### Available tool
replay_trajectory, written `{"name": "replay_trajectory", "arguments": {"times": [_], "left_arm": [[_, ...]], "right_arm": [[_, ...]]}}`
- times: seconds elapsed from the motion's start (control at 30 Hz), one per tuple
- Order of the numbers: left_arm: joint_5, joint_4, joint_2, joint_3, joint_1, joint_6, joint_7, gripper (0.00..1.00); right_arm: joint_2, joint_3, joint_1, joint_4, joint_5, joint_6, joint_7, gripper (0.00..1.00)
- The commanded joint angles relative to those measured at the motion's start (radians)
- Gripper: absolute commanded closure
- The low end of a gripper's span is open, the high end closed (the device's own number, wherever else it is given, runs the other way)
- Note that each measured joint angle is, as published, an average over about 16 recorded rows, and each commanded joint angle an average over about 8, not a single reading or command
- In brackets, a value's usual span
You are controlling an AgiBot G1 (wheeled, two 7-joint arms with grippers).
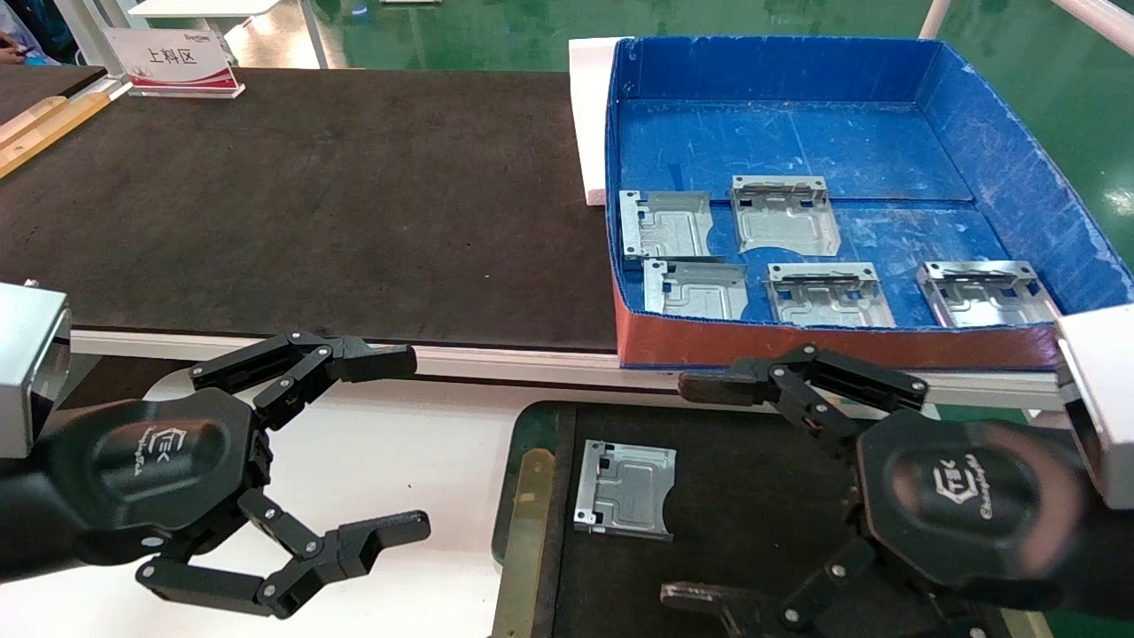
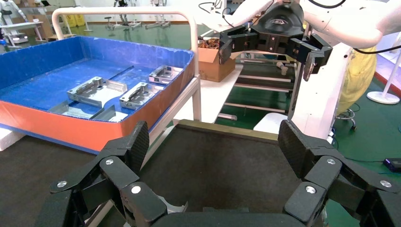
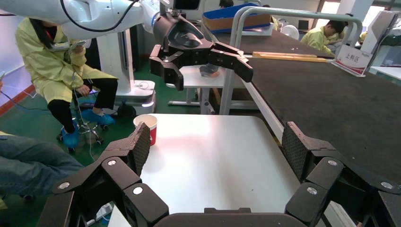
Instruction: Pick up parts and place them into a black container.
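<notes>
- One part (image 1: 625, 490) lies in the black container (image 1: 530, 496); five wait in the blue box (image 1: 1019, 168).
- Right gripper (image 1: 695, 492) and left gripper (image 1: 403, 447) hover wide apart, empty.
- Next, probably: reach into the box for another.

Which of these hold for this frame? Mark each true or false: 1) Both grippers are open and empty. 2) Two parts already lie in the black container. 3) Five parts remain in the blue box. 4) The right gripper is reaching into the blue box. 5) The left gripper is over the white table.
1) True: left gripper and right gripper are open, holding nothing.
2) False: only one part lies in the black container.
3) True: five plates lie in the blue box.
4) False: it hovers over the container, short of the box.
5) True: it is over the white table.
</notes>
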Motion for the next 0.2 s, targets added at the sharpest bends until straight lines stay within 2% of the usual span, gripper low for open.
{"name": "replay_trajectory", "arguments": {"times": [0.03, 0.2], "left_arm": [[0.000, 0.000, 0.000, 0.000, 0.000, 0.000, 0.000, 0.00], [0.000, 0.000, 0.000, 0.000, 0.000, 0.000, 0.000, 0.00]], "right_arm": [[0.006, 0.004, -0.007, 0.012, 0.007, 0.002, 0.005, 0.00], [0.003, 0.002, -0.003, 0.004, 0.004, 0.002, 0.002, 0.00]]}}
